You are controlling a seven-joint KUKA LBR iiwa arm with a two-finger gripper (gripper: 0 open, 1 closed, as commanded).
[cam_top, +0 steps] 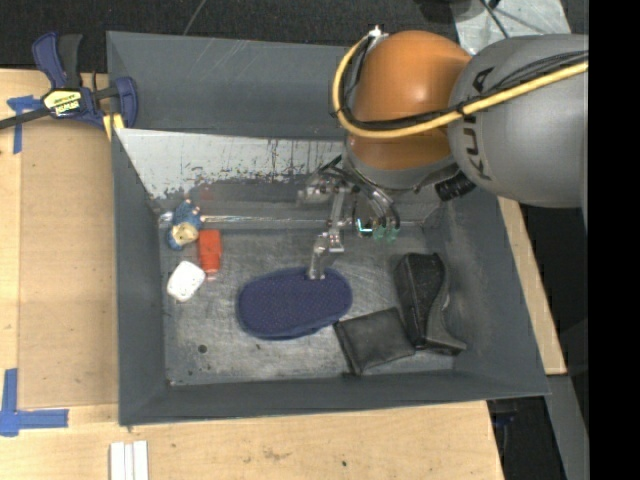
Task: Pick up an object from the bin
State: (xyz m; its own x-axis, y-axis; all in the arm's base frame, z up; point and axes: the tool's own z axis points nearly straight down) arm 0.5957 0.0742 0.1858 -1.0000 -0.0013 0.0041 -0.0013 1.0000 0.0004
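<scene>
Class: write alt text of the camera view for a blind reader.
The arm's tool hangs over the upper edge of a flat dark-blue oval pad in the grey bin. A dark pouch and dark square lie right of it, a red block and white lump left.

The grey bin under me carries a blue oval pad, dark pouch, black bag, white lump, orange block, small toy.

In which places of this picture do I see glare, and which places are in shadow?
Camera view: glare on the bin's far wall and a soft highlight on the orange cover; the black pouches at the right lie in dim light; the blue oval pad by the end effector is evenly lit.
</scene>
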